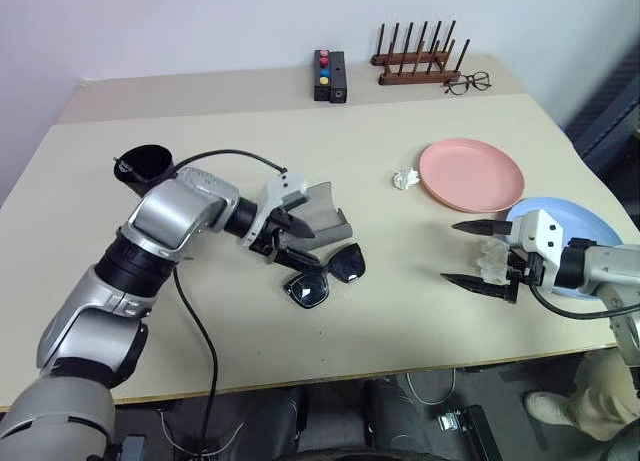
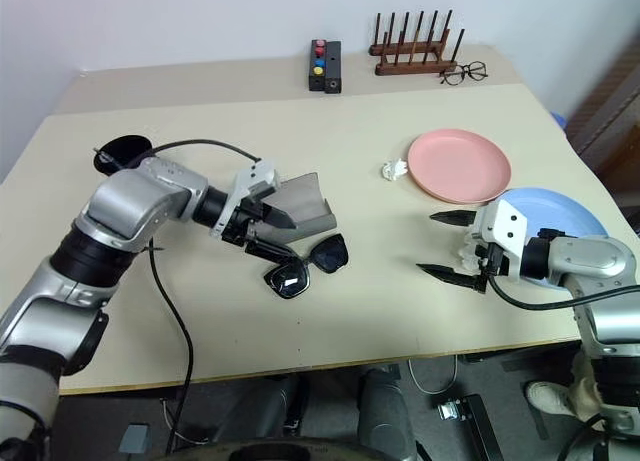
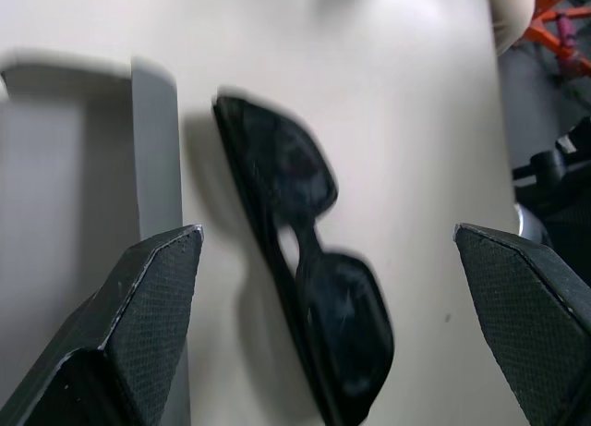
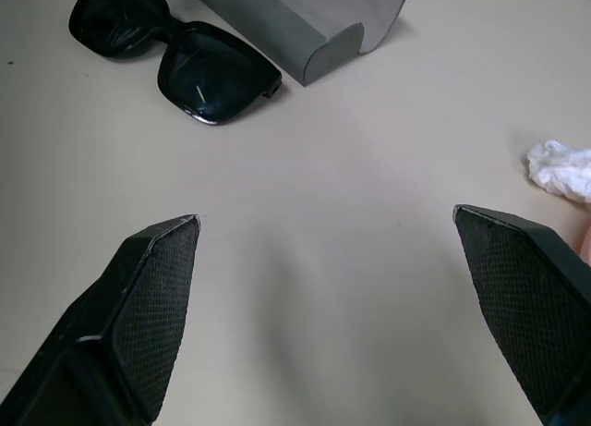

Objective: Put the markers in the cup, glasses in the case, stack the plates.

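Left hand: wide open, nothing held | right hand: wide open, nothing held | glasses: on bench at case's 6 o'clock, not yet cased | plates: not yet stacked

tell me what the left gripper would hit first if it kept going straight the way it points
Probably the sunglasses: they lie on the table between the open fingers of the left gripper, with the grey case just off to one side.
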Motion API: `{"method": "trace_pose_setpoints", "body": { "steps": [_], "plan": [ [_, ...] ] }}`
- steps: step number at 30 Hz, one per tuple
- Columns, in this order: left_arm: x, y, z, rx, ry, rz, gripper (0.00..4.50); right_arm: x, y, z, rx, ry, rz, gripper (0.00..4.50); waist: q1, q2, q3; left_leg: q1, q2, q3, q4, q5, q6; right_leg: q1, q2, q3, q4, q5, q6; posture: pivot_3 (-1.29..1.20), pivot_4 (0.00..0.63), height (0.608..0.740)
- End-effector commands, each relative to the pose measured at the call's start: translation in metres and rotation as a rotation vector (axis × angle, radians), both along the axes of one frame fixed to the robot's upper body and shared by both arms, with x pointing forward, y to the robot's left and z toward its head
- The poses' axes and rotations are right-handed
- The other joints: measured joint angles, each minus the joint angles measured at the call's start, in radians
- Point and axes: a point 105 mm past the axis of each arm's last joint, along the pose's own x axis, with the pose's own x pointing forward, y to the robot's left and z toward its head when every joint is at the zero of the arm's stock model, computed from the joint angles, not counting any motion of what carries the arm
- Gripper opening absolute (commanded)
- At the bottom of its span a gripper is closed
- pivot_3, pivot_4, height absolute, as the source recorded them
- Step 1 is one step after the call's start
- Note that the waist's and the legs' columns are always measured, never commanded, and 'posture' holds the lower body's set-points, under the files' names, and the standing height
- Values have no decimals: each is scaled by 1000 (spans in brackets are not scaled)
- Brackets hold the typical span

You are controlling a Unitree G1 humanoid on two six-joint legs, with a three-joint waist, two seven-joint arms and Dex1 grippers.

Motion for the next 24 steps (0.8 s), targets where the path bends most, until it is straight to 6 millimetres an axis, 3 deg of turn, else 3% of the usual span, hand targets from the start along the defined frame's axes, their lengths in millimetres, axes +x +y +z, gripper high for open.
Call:
{"method": "trace_pose_setpoints", "body": {
  "steps": [1, 12, 24],
  "plan": [
    [-5, -6, 15, -19, 20, -25, 4465, 2, 5, 13, 7, -53, 11, 4500, 0, 0, 0, 0, 0, 0, 0, 0, 0, 0, 0, 0, 0, 0, 0, 0, 150, 740],
    [-21, 6, -2, 97, 125, -97, 4465, 0, 3, 12, -6, -50, 0, 4500, 1, 0, 0, 0, 0, 0, 0, 0, 0, -1, 0, 0, 0, 0, 0, 0, 150, 740],
    [-18, -7, -19, 120, 140, -104, 4465, -1, 5, 11, 1, -56, -6, 4500, 0, 0, 0, 0, 0, 0, 0, 0, 0, -1, 0, 0, 0, 0, 0, 0, 150, 740]
  ]
}}
